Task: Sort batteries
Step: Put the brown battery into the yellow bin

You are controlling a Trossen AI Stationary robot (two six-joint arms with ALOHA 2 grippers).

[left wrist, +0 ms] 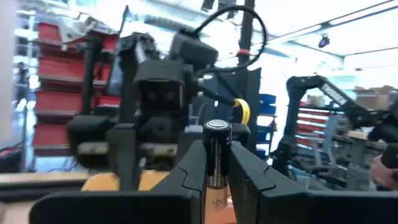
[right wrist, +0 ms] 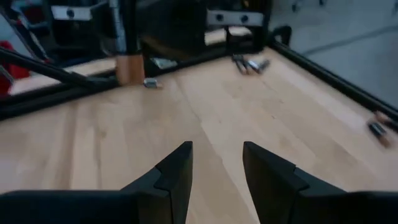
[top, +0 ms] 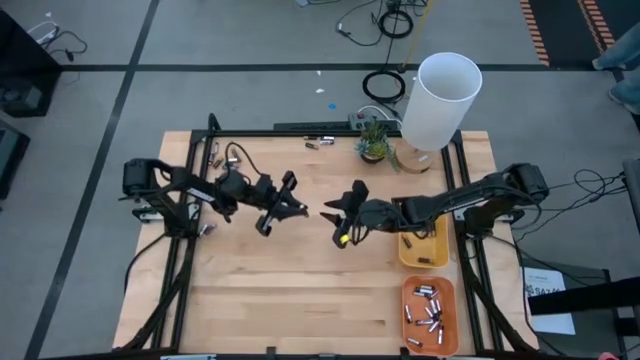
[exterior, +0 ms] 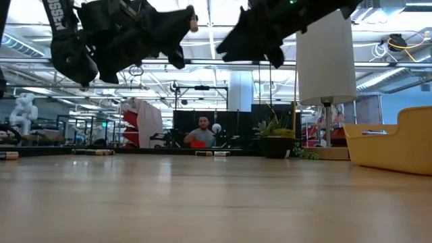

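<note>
- The left gripper (left wrist: 216,180) hangs above the table (top: 300,290), left of centre; its fingers (left wrist: 186,171) are closed on a dark battery (left wrist: 217,155), which stands upright between them with its silvery cap poking past the tips
- The right gripper (right wrist: 216,163) hovers over the middle of the table, facing the left one across a small gap; its fingers (right wrist: 177,168) are spread apart with nothing between them, only bare wood ahead
- In the low view both grippers are up off the table, near each other but not touching
- Behind the right gripper's wrist sits a yellow tray (top: 425,248), just beside the arm; it holds a few batteries
- Farther back from those fingers, at the table's near edge, an orange tray (top: 430,315) holds a scatter of batteries (top: 428,312)
- Ahead of the right fingers, a few loose batteries (right wrist: 249,63) lie near the far frame rail; another one (right wrist: 377,129) lies off to the side
- A white lamp (top: 440,100) and a small plant (top: 373,140) stand at the table's far edge; a person (exterior: 201,133) shows in the room beyond
</note>
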